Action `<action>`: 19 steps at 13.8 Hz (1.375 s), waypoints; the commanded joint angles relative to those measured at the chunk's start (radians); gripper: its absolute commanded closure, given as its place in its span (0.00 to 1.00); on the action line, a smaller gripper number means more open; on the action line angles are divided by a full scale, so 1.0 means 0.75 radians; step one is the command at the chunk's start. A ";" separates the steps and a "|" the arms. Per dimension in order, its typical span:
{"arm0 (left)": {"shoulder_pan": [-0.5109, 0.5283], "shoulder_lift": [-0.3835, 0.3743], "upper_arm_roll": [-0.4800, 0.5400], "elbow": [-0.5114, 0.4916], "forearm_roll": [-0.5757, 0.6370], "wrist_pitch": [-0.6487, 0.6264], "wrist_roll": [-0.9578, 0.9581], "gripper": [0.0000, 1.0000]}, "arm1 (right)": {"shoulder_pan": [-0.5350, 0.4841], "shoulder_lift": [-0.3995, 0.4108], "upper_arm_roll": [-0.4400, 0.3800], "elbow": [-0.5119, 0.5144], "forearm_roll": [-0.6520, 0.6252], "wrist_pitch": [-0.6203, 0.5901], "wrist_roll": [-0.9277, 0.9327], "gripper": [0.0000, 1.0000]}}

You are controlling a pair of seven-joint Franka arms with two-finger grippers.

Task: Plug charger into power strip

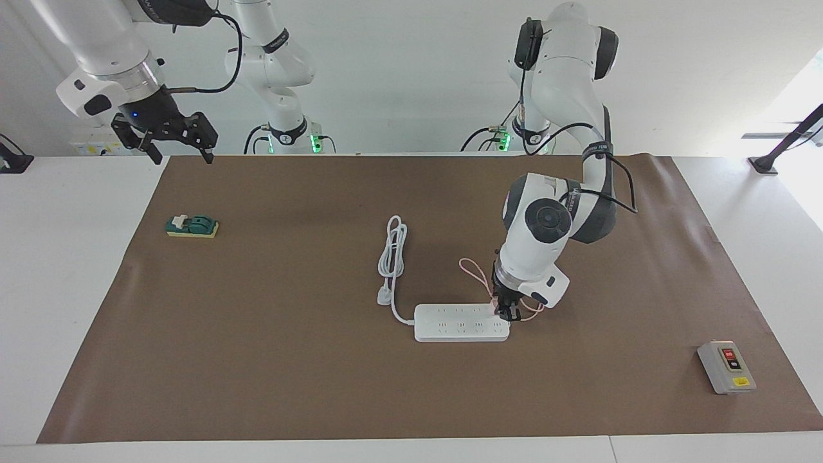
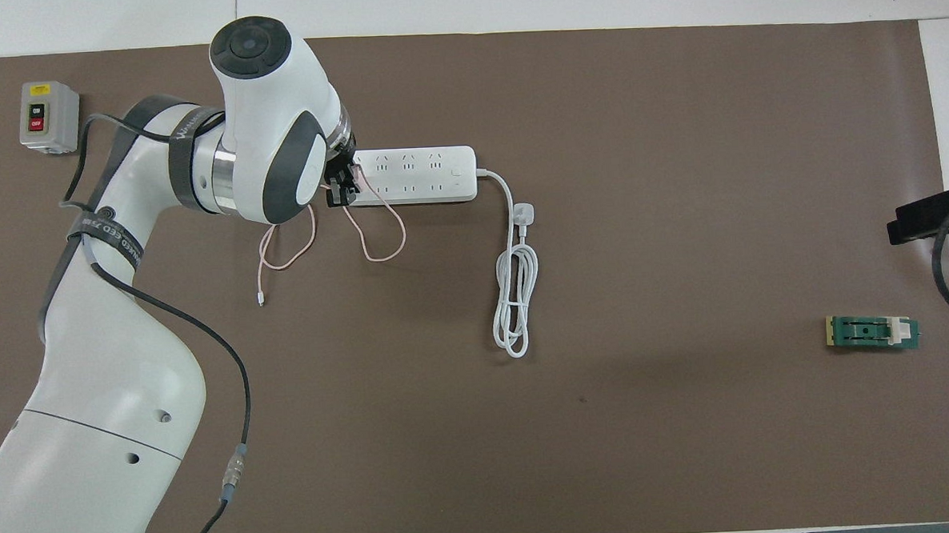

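Observation:
The white power strip lies flat mid-table, also in the overhead view. My left gripper is low over the strip's end toward the left arm's end of the table, also in the overhead view. It is shut on the small pink charger, which is almost hidden between the fingers. The charger's thin pink cable loops on the mat nearer to the robots. My right gripper is open and empty, and waits high over the mat's corner.
The strip's thick white cord and white plug lie coiled beside it, nearer to the robots. A grey box with red and black buttons sits toward the left arm's end. A small green block sits toward the right arm's end.

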 commanded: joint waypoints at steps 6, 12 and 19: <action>-0.025 -0.011 0.007 -0.078 0.020 0.004 0.009 1.00 | -0.021 -0.027 0.011 -0.026 -0.009 -0.007 -0.029 0.00; -0.027 -0.011 0.009 -0.084 0.020 0.002 0.009 1.00 | -0.021 -0.025 0.011 -0.026 -0.009 -0.007 -0.029 0.00; -0.019 0.005 0.007 -0.086 0.022 0.038 0.018 1.00 | -0.023 -0.027 0.011 -0.026 -0.009 -0.007 -0.029 0.00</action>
